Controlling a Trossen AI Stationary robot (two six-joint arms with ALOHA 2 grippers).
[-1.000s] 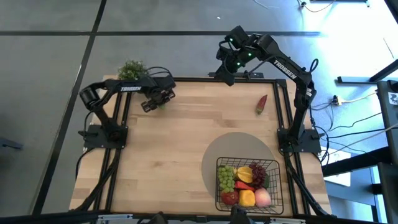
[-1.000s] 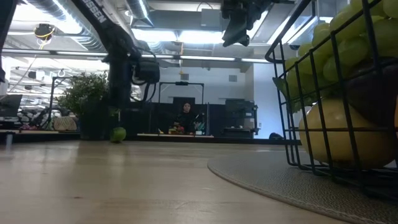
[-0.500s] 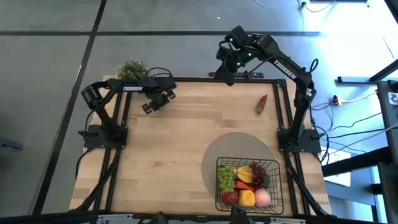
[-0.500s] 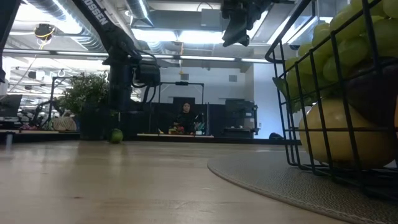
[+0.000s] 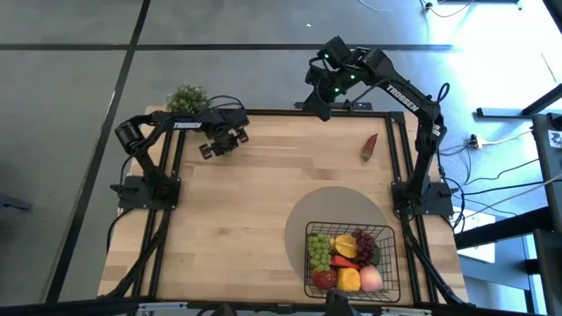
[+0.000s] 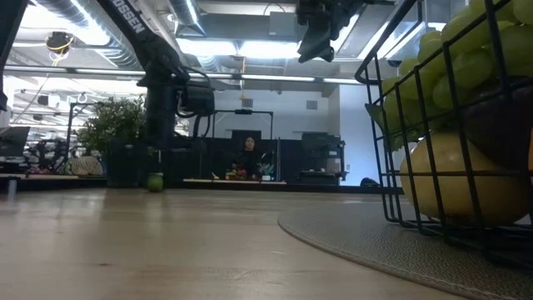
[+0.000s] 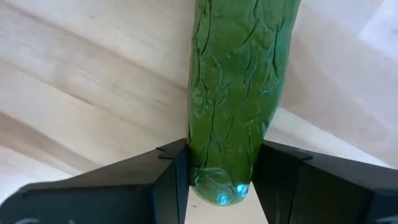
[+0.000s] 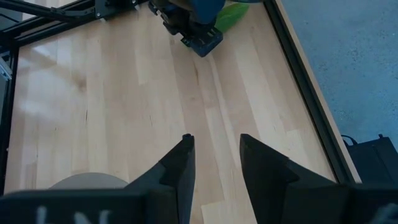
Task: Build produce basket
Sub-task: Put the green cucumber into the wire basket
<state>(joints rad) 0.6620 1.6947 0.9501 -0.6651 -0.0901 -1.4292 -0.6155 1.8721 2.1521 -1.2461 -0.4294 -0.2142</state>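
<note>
A green cucumber lies on the wooden table at its far left, and its end shows in the low view. My left gripper is down over it and shut on it. A red chili lies at the far right. The black wire basket stands near the front edge and holds grapes, a lemon, an apple, a peach and other produce. My right gripper hangs open and empty high over the far edge. My left gripper pinches the cucumber between its two fingers, on its two long sides close to one end. The fingers come from above, nearly straight down, one on each side. The cucumber lies on the table.
A bushy potted plant stands just beyond the far left corner, close to my left arm. A round grey mat lies under the basket. Bare wood lies between the cucumber and the mat.
My left gripper has shifted slightly over the cucumber at the far left of the table. The cucumber's end has moved a little toward the left edge with it. My right arm has kept still.
</note>
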